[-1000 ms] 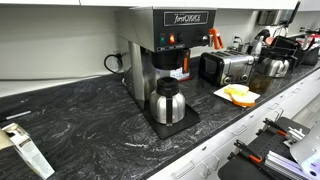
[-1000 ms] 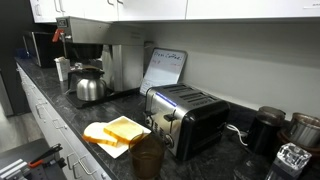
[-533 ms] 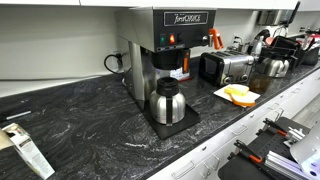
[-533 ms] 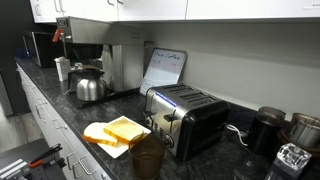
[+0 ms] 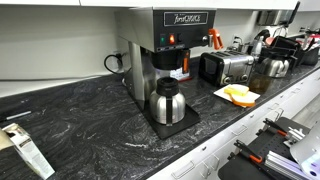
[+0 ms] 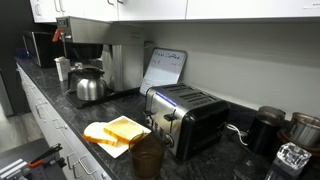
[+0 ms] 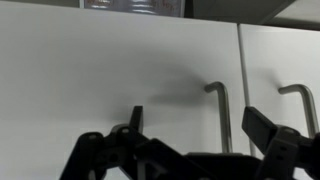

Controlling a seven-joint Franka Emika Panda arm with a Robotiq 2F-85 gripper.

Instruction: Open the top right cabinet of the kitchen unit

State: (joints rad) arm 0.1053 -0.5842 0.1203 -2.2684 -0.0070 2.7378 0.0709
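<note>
We see the upper cabinets cut by the top edge; the gripper hides the base of one bar handle.

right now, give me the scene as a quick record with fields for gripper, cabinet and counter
gripper: gripper open, holding nothing
cabinet doors: cabinet doors white, side by side, look shut
handles: near handle lines up between the open jaws, not gripped; second handle beside it
counter: countertop holds coffee maker, carafe, toaster
</note>
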